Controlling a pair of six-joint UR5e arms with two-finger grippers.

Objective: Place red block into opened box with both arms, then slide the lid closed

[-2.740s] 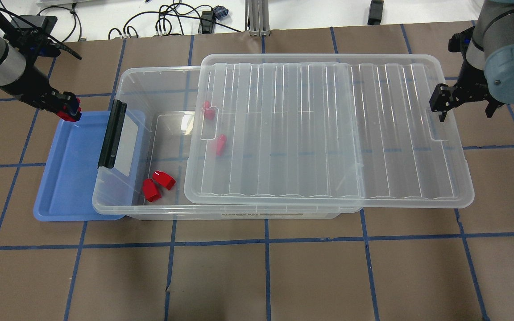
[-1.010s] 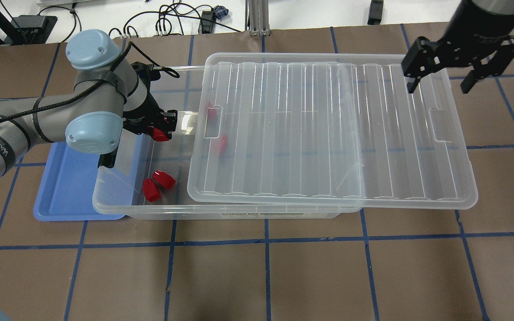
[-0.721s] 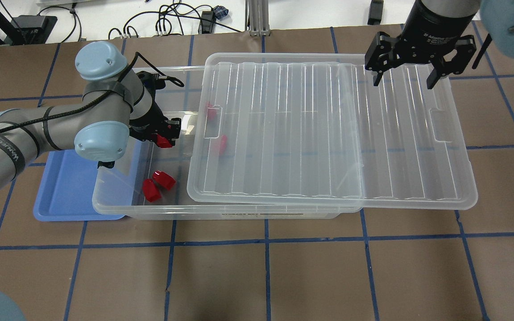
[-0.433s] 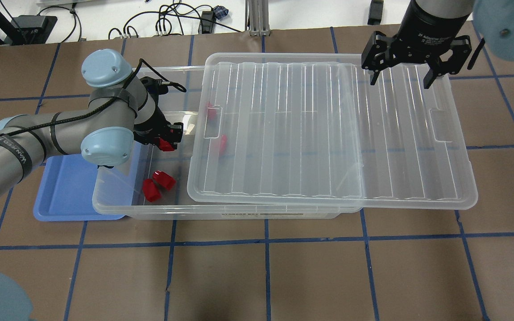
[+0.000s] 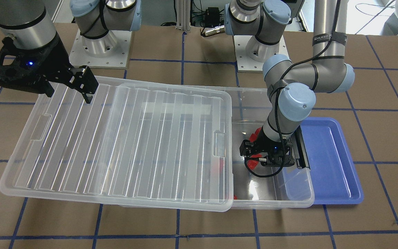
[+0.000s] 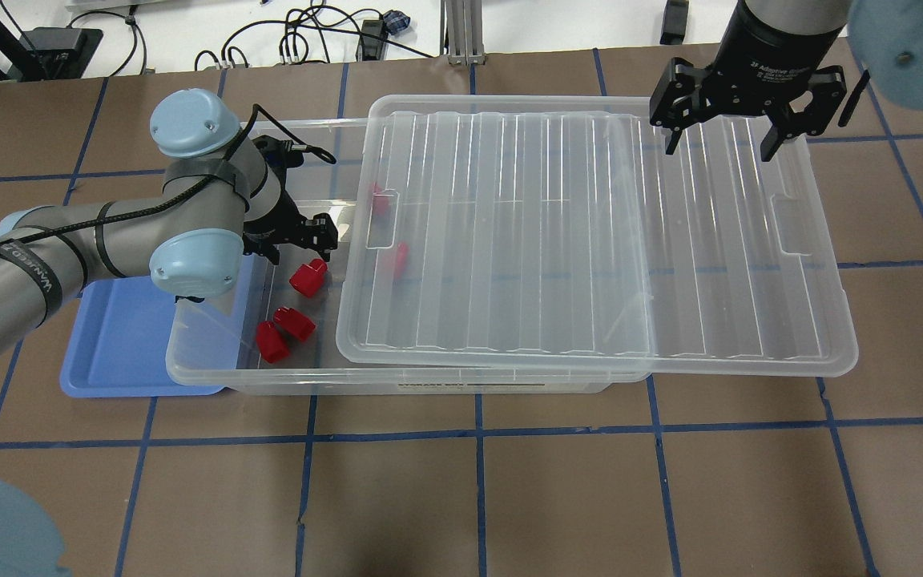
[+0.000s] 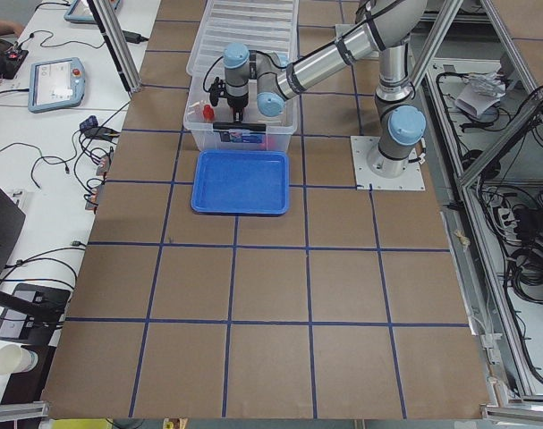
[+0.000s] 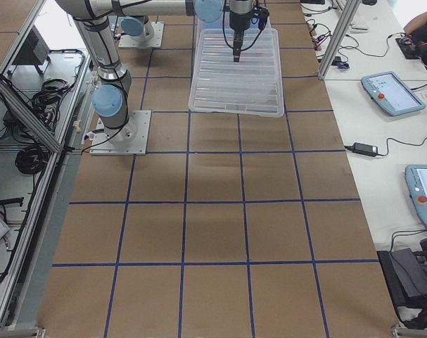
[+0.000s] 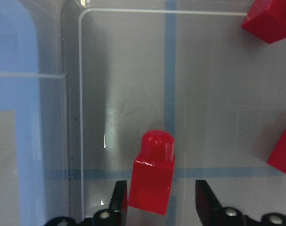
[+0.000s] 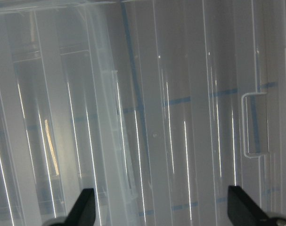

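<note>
Brown papered surface (image 6: pixel 477 497) with blue tape grid carries box (image 6: pixel 213 377), lid (image 6: pixel 590 240) lying over most of it. Left fingers (image 9: pixel 120 200) apart, red block (image 9: pixel 152 172) loose between them on box floor, probably at rest. Right fingers (image 6: pixel 774 136) spread, empty, above lid's far end. Best next: raise left arm clear of box, then push lid flat and square toward blue tray (image 6: pixel 109 336) end. Overhead shows block clear of lid edge; only wrist view shows gaps beside block

Under the ribbed lid (image 6: pixel 558 232) two red blocks (image 6: pixel 397 258) appear to me only as blurred shapes. My left wrist camera cuts two other blocks (image 9: pixel 270 19) at its right edge; the upper one is cut also at the top.
</note>
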